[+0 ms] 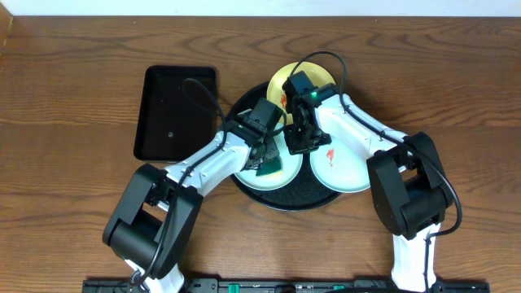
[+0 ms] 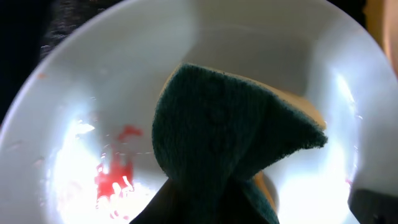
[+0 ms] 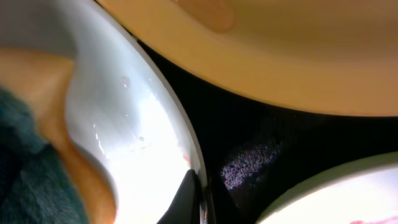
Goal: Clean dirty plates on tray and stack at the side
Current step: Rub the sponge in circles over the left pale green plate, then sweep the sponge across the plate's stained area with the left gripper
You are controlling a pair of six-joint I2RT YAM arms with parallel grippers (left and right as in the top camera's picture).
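Left hand (image 1: 267,155) pinching sponge (image 2: 230,143) over near-left plate (image 2: 87,93) on tray (image 1: 285,203); red smear (image 2: 115,174) uncleaned. Right hand (image 3: 198,202) closed, tips at same plate's rim; grip on rim unclear. No plate off tray yet. Risk: hard scrub slides plate into yellow plate (image 1: 313,77), or loose pinch drops sponge.

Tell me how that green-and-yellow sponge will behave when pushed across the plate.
The sponge probably flexes: it bends into a fold. Its soft yellow face should drag, not slide, on the glossy plate. Yellow foam backing suggests it is light.
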